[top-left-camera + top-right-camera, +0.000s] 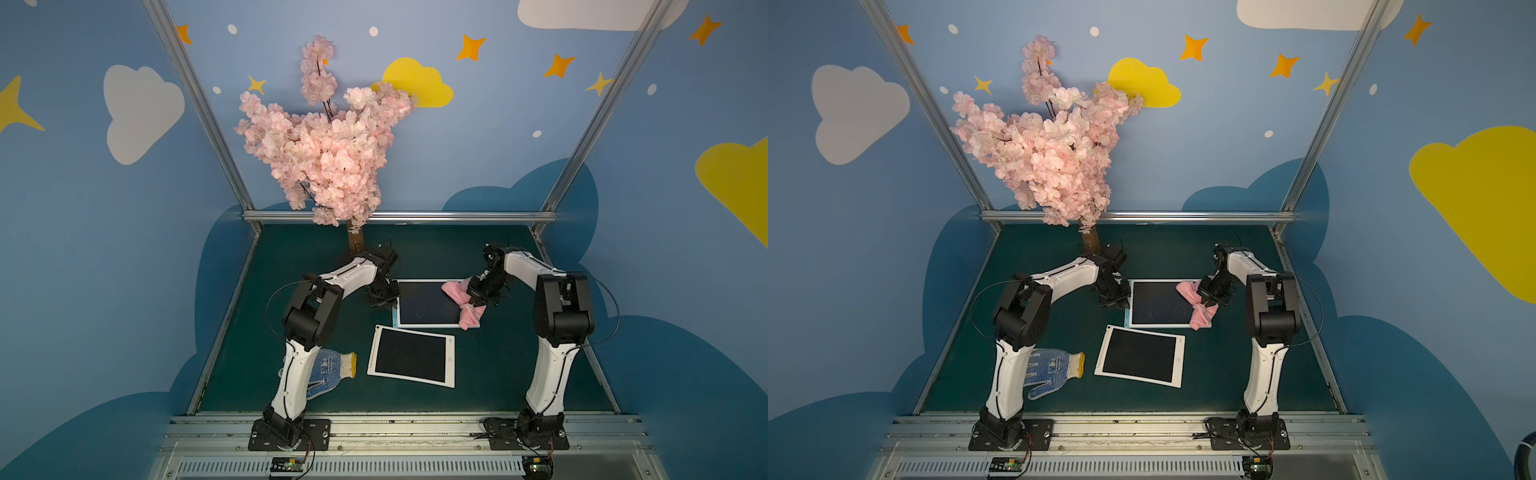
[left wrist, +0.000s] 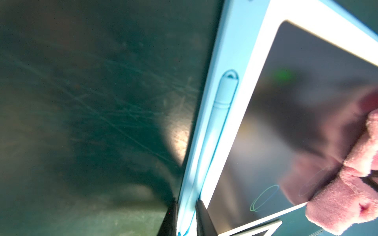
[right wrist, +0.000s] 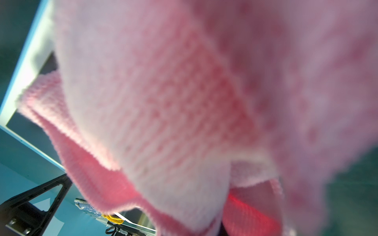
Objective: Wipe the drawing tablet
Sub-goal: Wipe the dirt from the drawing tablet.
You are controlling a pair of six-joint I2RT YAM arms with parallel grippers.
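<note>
Top views: showing, in both, a flat, dark-screened, white-framed drawing tablet [image 1: 424,303] lying on the dark-green mat [image 1: 490,374] between the two arms, just beyond a second white-framed tablet [image 1: 411,357], and carrying faint oval scribbles.
Top views, left gripper [image 1: 388,301]: pinching the drawing tablet by the edge nearest the left arm.
Top views, right gripper [image 1: 478,298]: clamping a fluffy pink cloth [image 1: 471,318], pressing it onto the screen's end nearest the right arm, with folds spilling over the frame.
Top views, bystanders: lying or standing well apart from the work, a blue-dotted knit glove [image 1: 332,368] with a yellow cuff and a pink blossom tree [image 1: 324,158].
Left wrist: looking along the pale-blue side rail, with dark fingers [image 2: 204,222] sitting on either side of it, in line with a pale-blue plastic stylus [image 2: 223,106] docked in its slot.
Right wrist: filling almost wholly with pink cloth; jaws hidden, only a frame corner peeking out.
Handling: judging the drawing tablet light, thin, stiff and slick, so probably sliding under a wipe unless held. Taking hold at the rail or frame looks safest, avoiding the mark-prone screen.
</note>
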